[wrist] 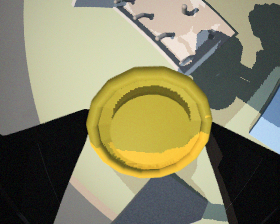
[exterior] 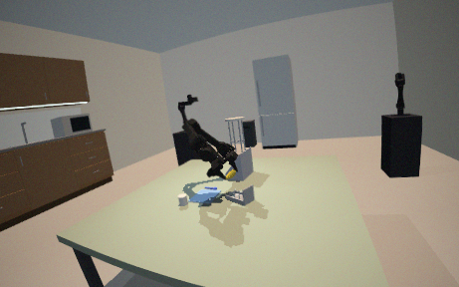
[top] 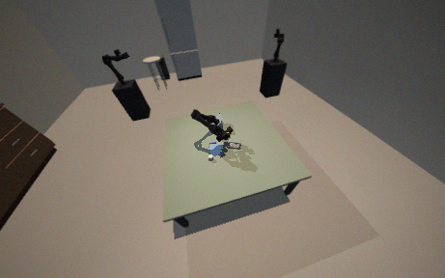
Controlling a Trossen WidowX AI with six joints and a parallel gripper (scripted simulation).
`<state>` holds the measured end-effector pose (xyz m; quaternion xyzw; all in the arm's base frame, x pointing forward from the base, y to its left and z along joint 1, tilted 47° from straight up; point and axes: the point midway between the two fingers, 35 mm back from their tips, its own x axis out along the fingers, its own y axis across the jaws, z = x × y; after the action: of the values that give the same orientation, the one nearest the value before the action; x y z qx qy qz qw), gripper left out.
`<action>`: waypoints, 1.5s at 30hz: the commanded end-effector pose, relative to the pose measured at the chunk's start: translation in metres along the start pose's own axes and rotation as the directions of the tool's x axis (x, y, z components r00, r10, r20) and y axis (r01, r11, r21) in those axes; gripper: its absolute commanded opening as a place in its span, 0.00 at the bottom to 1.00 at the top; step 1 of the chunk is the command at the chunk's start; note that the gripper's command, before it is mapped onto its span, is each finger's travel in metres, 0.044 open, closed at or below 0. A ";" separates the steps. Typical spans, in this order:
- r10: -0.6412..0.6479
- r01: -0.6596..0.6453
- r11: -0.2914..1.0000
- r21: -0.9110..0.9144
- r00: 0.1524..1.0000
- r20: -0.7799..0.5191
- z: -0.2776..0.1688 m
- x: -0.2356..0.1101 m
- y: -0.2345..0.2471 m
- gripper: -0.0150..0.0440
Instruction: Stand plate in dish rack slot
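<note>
My gripper (wrist: 149, 121) (exterior: 225, 172) (top: 226, 135) is shut on a yellow plate (wrist: 151, 119) (exterior: 231, 174) and holds it in the air above the table (exterior: 298, 224) (top: 269, 159). In the wrist view the plate fills the middle, with dark fingers on both sides of it. The dish rack (wrist: 172, 18) (exterior: 240, 194) (top: 236, 145) is a small grey frame with rails that lies on the table below and a little beyond the plate. The plate is clear of the rack.
A blue mat (exterior: 204, 195) (top: 215, 149) with a small blue thing on it lies left of the rack. A white cup (exterior: 182, 199) (top: 210, 157) stands beside the mat. A grey upright box (exterior: 246, 164) stands just behind the gripper.
</note>
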<state>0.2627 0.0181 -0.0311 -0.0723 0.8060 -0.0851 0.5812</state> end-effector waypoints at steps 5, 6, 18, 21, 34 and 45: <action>0.147 -0.143 0.977 -0.158 0.989 0.014 -0.001 0.014 -0.006 0.25; 0.163 -0.157 0.972 -0.177 0.986 0.018 -0.001 0.015 -0.007 0.25; 0.347 -0.284 0.869 -0.405 0.933 0.090 0.002 0.027 -0.015 0.25; 0.389 -0.298 0.835 -0.462 0.914 0.114 0.003 0.029 -0.017 0.25; 0.538 -0.249 0.683 -0.687 0.808 0.241 0.005 0.036 -0.029 0.25; 0.620 -0.077 0.571 -0.817 0.693 0.367 0.005 0.037 -0.041 0.25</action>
<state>0.2597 -0.0270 -0.0579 -0.1377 0.5599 0.3875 0.7193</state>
